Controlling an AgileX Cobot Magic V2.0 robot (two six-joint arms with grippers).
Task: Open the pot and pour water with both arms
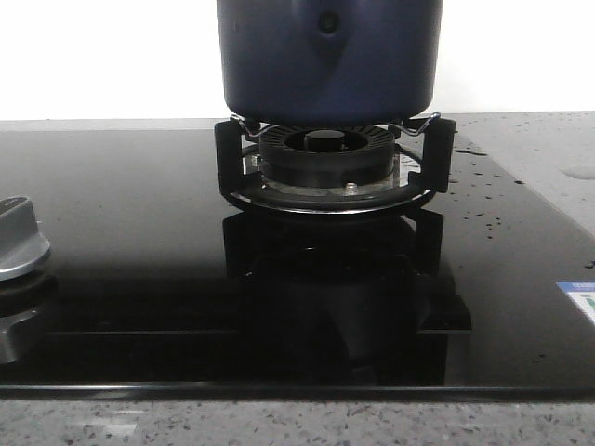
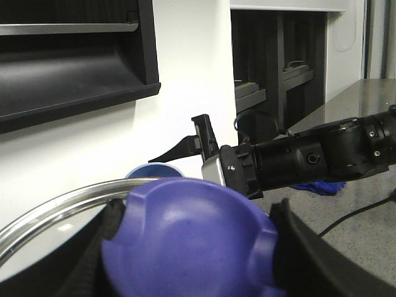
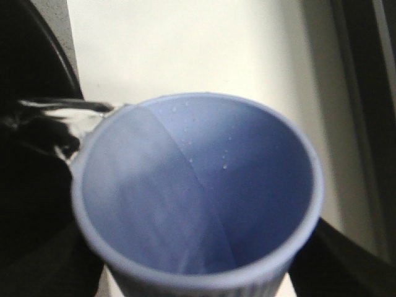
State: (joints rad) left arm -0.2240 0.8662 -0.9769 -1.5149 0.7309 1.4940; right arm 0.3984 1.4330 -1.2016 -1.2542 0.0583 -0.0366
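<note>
The dark navy pot (image 1: 330,60) stands on the black burner ring (image 1: 325,158); its top is cut off by the front view, which shows neither gripper. My left gripper (image 2: 192,247) is shut on the lid's blue knob (image 2: 185,235), a black finger (image 2: 303,247) on each side. The lid's metal rim (image 2: 62,207) curves behind the knob. My right gripper (image 3: 198,275) is shut on a blue ribbed cup (image 3: 204,185), which has drops on its inner wall and a slanted line like a water surface. The cup (image 2: 151,170) and right arm (image 2: 309,161) also show in the left wrist view.
A silver stove knob (image 1: 19,237) sits at the hob's left edge. Water drops (image 1: 483,177) speckle the glass hob right of the burner. A sticker (image 1: 581,297) is at the right edge. A white wall and dark shelves (image 2: 68,68) are behind.
</note>
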